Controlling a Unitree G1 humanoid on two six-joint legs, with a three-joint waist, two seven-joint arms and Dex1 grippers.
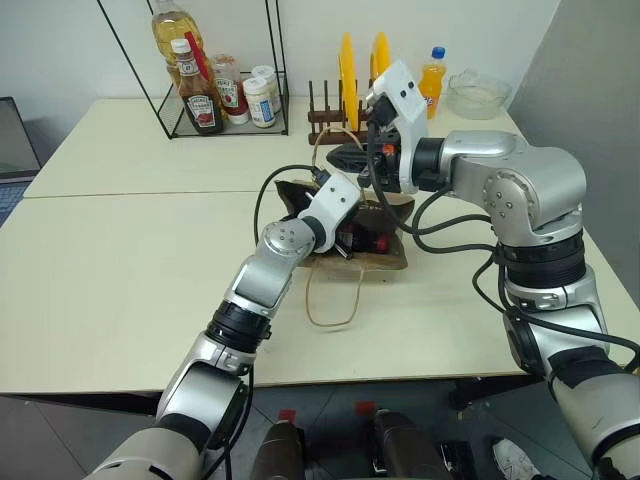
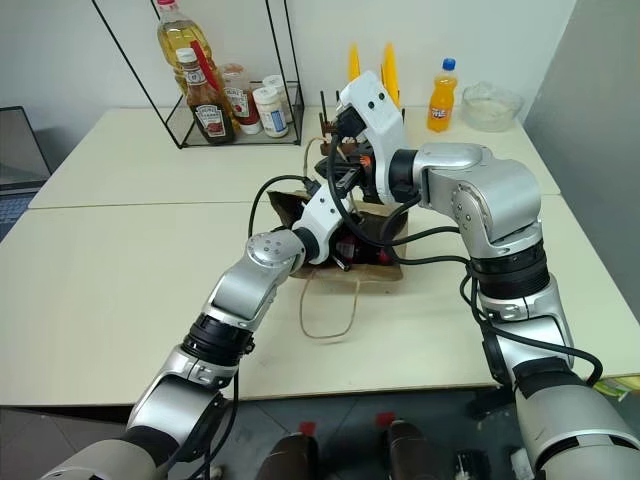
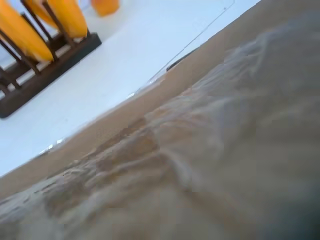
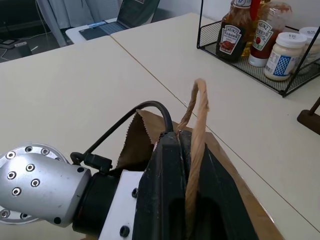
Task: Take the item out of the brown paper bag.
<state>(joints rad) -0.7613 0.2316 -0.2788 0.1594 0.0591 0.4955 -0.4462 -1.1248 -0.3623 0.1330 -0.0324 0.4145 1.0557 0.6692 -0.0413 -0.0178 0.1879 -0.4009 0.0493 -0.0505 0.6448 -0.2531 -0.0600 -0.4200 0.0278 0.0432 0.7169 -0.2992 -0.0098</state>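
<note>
Now my right hand (image 4: 192, 165) pinches the brown paper bag's (image 1: 385, 255) handle (image 4: 199, 107) while my left hand (image 1: 352, 235), closed inside by the item (image 1: 375, 241), should next open to grip it.

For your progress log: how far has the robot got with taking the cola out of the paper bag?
Done: right end effector shut on the bag's string handle. In hand: left end effector is in the brown paper bag by the cola bottle. Left: getting the bottle out.

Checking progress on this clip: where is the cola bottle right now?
In the left eye view the cola bottle lies at the mouth of the brown paper bag near mid-table, just beyond the left tool.
</note>
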